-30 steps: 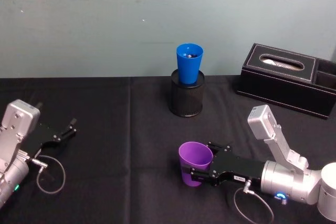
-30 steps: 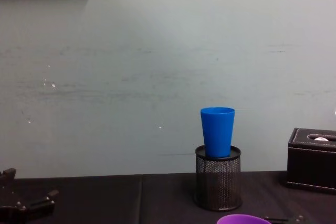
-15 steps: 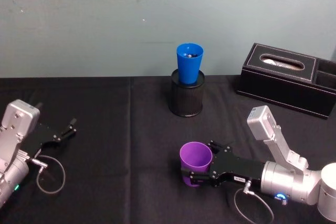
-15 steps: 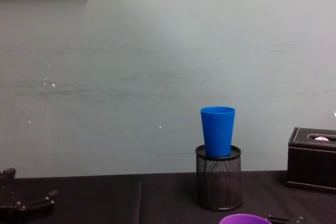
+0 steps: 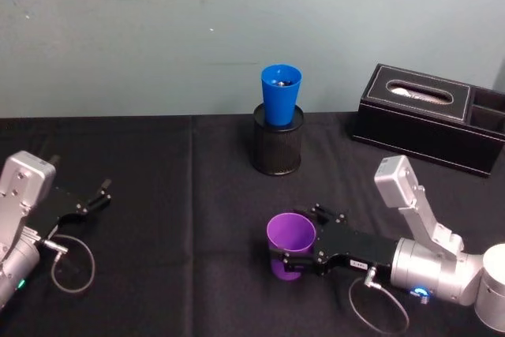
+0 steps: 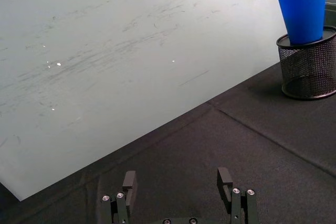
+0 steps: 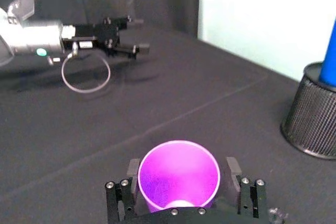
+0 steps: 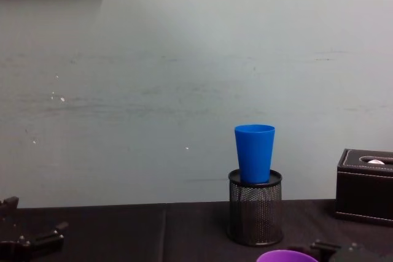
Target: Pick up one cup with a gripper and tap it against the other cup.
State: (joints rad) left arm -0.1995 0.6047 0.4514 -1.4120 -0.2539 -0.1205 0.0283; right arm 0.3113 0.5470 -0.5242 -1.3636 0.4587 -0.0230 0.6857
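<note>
Right now your smooth, tapered purple plastic tumbler [image 5: 290, 241] sits low and centre in the head view, upright, between the black flat fingers of the right gripper [image 5: 293, 254], which is open around it. You appear to be in the release step. Next, I judge, you must draw the right gripper away and leave the purple tumbler on the table, down the frame from the bright blue plastic tumbler [image 5: 280, 94], standing on the upturned black mesh holder [image 5: 277, 150]. Your left gripper [image 5: 93, 196] rests idle at lower left, fingers parted, holding nothing.
</note>
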